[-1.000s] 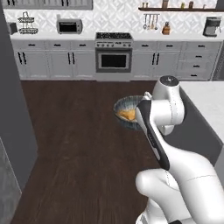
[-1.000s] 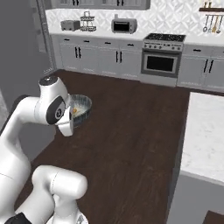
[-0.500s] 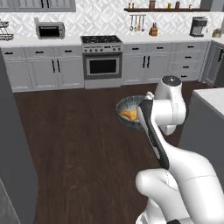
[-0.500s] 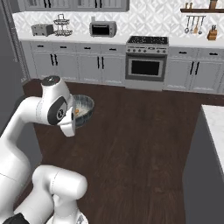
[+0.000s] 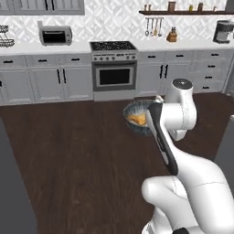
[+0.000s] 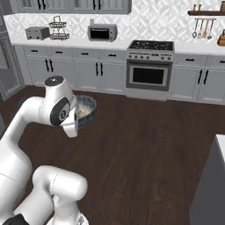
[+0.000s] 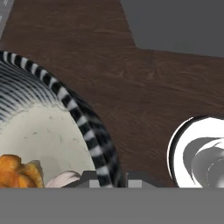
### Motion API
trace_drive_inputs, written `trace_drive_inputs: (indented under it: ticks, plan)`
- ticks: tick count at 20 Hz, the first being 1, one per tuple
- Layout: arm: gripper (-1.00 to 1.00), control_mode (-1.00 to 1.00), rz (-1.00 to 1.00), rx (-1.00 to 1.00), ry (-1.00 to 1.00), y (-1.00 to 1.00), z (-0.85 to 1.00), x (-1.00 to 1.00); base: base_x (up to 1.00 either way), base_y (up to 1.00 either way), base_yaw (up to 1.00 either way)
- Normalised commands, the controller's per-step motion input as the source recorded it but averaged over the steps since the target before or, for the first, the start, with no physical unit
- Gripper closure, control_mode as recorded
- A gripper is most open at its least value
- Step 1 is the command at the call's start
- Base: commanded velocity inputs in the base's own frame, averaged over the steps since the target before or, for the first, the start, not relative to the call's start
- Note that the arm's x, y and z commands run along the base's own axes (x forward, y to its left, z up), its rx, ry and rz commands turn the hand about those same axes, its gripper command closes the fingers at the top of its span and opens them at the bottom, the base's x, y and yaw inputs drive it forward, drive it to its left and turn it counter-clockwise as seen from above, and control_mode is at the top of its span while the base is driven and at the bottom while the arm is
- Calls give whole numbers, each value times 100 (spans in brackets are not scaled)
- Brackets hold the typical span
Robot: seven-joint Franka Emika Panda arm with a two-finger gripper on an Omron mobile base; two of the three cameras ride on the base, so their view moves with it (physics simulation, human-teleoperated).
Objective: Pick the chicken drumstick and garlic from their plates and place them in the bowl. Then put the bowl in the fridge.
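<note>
Spanning the far wall, a run of grey cabinets (image 5: 55,82) carries a white counter (image 6: 74,41), with an oven range (image 5: 114,68) set into it and a microwave (image 6: 102,32) standing on top to the range's left. A toaster (image 6: 37,32) and a wire rack (image 6: 59,28) sit further left on the same counter in the right base view; utensils hang from a rail (image 5: 153,25) under a wall shelf to the range's right.

Dark wood floor (image 5: 77,155): covers the open middle of the room beneath the arm.

Bowl (image 5: 135,118): round and deep, held aloft over the floor in front of the range, roughly level, mouth upward. Its rim (image 7: 89,131) shows as a dark-and-light striped band curving across the hand view, pale interior to the left of it.

Gripper (image 7: 109,179): pinched narrow onto the bowl's rim, one finger tip either side of the wall at the bottom of the hand view.

Chicken drumstick (image 7: 17,170): golden-orange, lying on the bowl's floor against its wall; cropped by the frame edge, so its long axis and which end points where cannot be told. Seen also as an orange patch inside the bowl from the left base view.

Garlic (image 7: 63,179): pale rounded bulb, just beside the drumstick inside the bowl, close to the gripped rim.
</note>
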Motion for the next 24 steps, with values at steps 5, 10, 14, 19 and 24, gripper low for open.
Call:
trace_drive_inputs:
  ticks: [5,10,14,19,24]
  plan:
    - [100,100,0,0,0,0,0,0,100,-7,46]
    - [100,100,0,0,0,0,0,0,100,0,53]
    - [100,100,0,0,0,0,0,0,100,-17,48]
    - [100,100,0,0,0,0,0,0,100,-41,46]
    - [100,100,0,0,0,0,0,0,100,-52,45]
